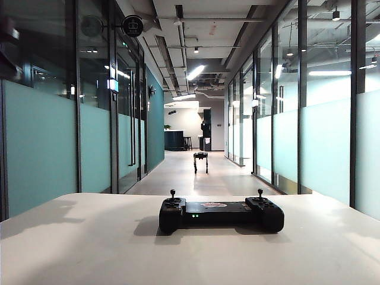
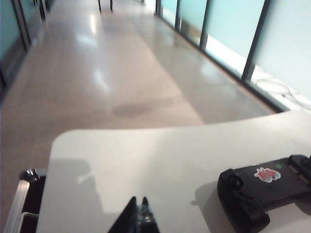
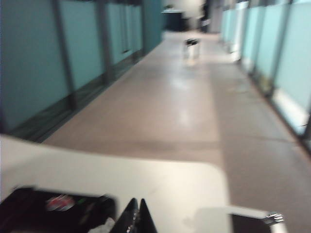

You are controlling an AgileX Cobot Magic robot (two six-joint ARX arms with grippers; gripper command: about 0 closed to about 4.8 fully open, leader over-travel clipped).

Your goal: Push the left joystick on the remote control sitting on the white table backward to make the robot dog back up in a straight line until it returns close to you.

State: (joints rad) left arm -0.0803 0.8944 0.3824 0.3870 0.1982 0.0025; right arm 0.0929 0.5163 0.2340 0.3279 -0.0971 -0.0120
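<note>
My left tool [image 2: 138, 218] and right tool [image 3: 137, 216] both pinched together, empty, above the tabletop [image 1: 89, 249]. Remote control [image 1: 221, 214] lower centre of exterior view; robot dog [image 1: 200, 161] mid-frame, down the corridor.

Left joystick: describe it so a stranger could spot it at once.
On the white table lies a black remote. Two thin sticks rise from its bulging ends. The left joystick is the one on the exterior view's left end, the right stick opposite.
</note>
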